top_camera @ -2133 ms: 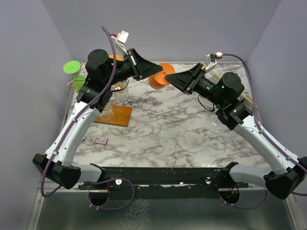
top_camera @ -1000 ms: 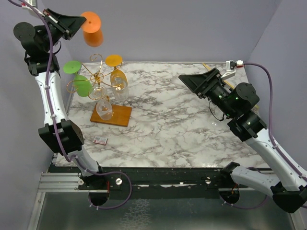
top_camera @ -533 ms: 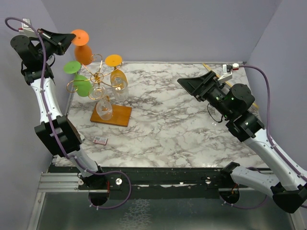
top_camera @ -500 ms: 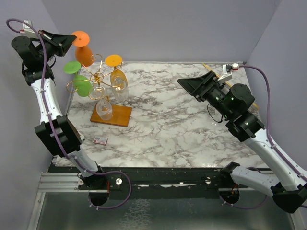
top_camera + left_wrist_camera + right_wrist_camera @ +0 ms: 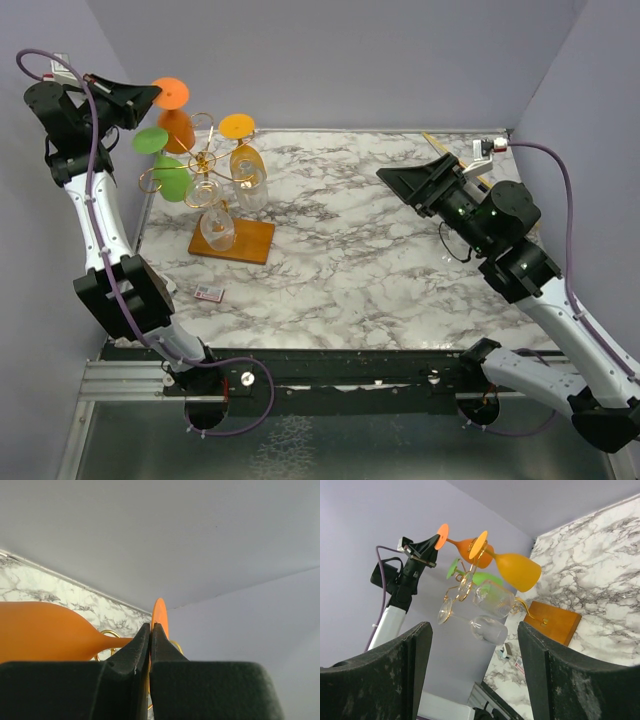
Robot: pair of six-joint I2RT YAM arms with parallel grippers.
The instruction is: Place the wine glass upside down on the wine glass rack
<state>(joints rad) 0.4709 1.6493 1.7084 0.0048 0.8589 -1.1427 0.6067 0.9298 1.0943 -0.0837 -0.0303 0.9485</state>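
Observation:
The orange wine glass (image 5: 176,126) hangs foot-up and tilted at the back left. Its bowl is beside the gold arms of the wine glass rack (image 5: 205,160), which stands on a wooden base (image 5: 238,241). My left gripper (image 5: 148,94) is shut on the rim of the glass's round foot (image 5: 160,614), and the bowl (image 5: 45,632) shows at the left in the left wrist view. I cannot tell whether the stem touches a rack arm. My right gripper (image 5: 398,178) is open and holds nothing, well right of the rack above the marble table (image 5: 360,260).
A green glass (image 5: 171,180), a yellow glass (image 5: 244,160) and two clear glasses (image 5: 216,230) hang upside down on the rack. A small card (image 5: 208,293) lies near the table's front left. Purple walls close in the left, back and right sides.
My left gripper has brought the orange glass leftward, from right of the rack to beside its back-left arms. The right arm has drawn back slightly to the right.

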